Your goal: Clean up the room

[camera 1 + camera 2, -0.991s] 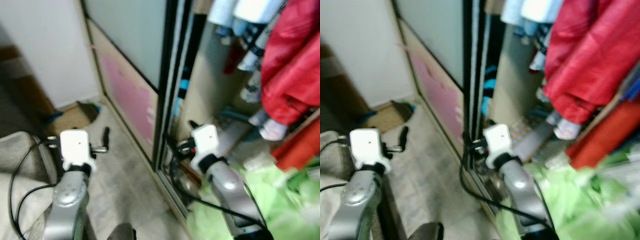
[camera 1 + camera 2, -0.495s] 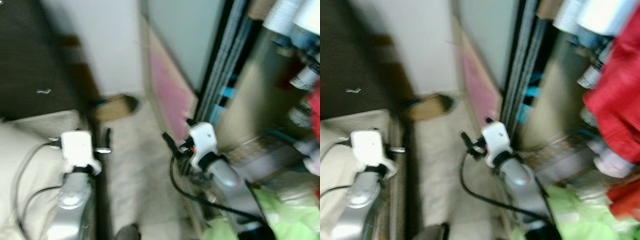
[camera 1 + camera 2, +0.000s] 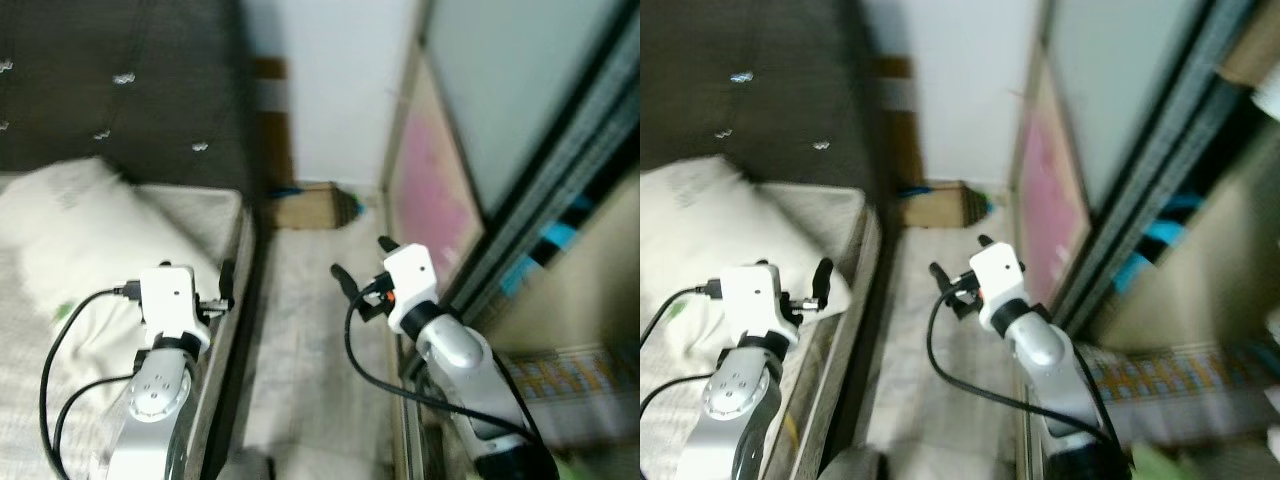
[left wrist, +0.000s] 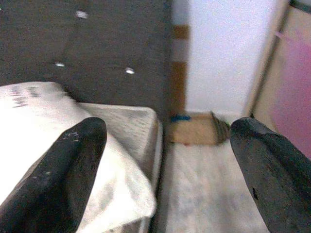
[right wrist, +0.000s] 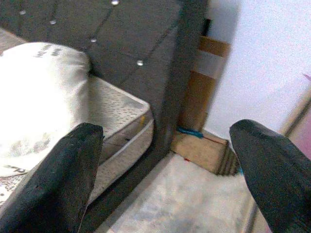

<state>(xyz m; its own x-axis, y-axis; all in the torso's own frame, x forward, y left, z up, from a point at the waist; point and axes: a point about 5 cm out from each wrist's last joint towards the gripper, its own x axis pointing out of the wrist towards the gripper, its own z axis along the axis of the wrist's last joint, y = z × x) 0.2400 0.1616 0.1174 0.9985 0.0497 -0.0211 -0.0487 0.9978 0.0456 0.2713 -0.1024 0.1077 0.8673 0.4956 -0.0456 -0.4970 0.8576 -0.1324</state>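
A bed (image 3: 222, 214) with a white pillow (image 3: 70, 235) lies on my left, under a dark tufted headboard (image 3: 120, 80). At the far end of the floor aisle a flat brown item (image 3: 305, 207) with something blue (image 3: 285, 190) beside it rests against the wall. My left gripper (image 4: 165, 145) is open over the bed's edge, with nothing between its fingers (image 3: 227, 277). My right gripper (image 3: 360, 258) hangs open and empty over the aisle floor. The right wrist view also takes in the pillow (image 5: 39, 92) and the brown item (image 5: 206, 150).
A sliding wardrobe door (image 3: 435, 185) with a pink lower panel and dark track (image 3: 540, 215) lines the right side. A narrow strip of pale floor (image 3: 300, 340) runs between it and the bed. A white wall (image 3: 330, 90) closes off the far end.
The camera has swung left: the hanging red clothes and green items have left the picture, and the bed, pillow and headboard have come in. Both arms keep the same pose.
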